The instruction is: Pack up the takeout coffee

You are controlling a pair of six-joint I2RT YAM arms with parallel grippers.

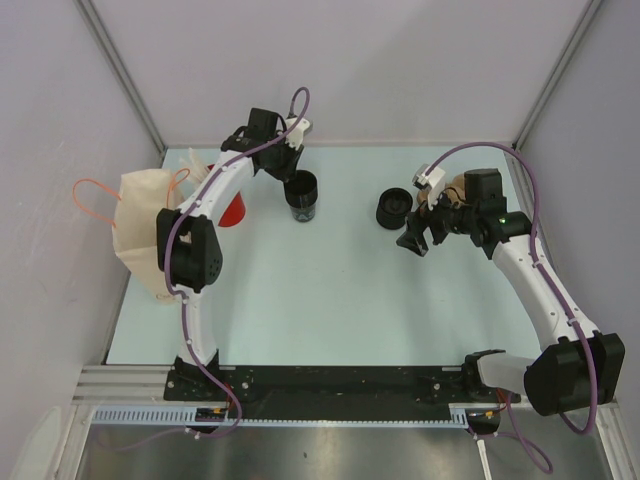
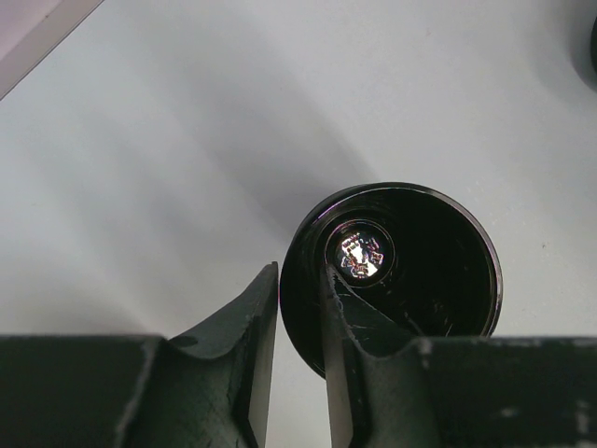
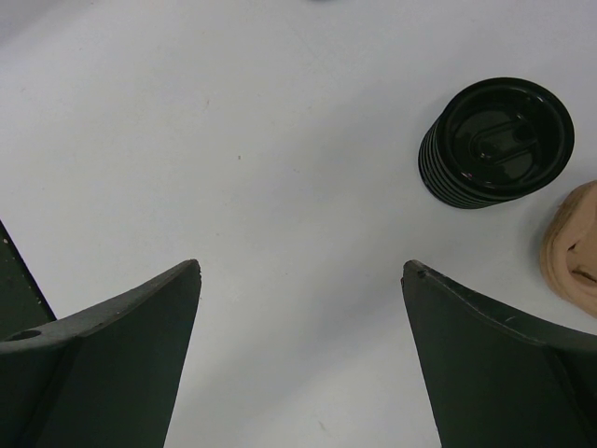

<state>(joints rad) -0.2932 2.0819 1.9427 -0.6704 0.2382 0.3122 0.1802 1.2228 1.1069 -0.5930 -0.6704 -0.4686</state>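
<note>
The takeout coffee (image 1: 301, 195), a small round black cup with no lid, stands at the back of the table, left of the middle. In the left wrist view I look straight down into the takeout coffee (image 2: 420, 261). My left gripper (image 2: 298, 271) straddles its near-left rim, one finger inside and one outside, closing on the wall. In the top view the left gripper (image 1: 295, 172) reaches the cup from behind. My right gripper (image 1: 412, 240) hovers open over bare table at the right, with nothing between its fingers (image 3: 300, 266).
A squat ribbed black round piece (image 1: 394, 208) sits just left of my right gripper, also in the right wrist view (image 3: 494, 140). A tan object (image 3: 574, 247) lies beside it. A red cup (image 1: 234, 210) and a beige bag (image 1: 140, 225) with orange handles are at the left.
</note>
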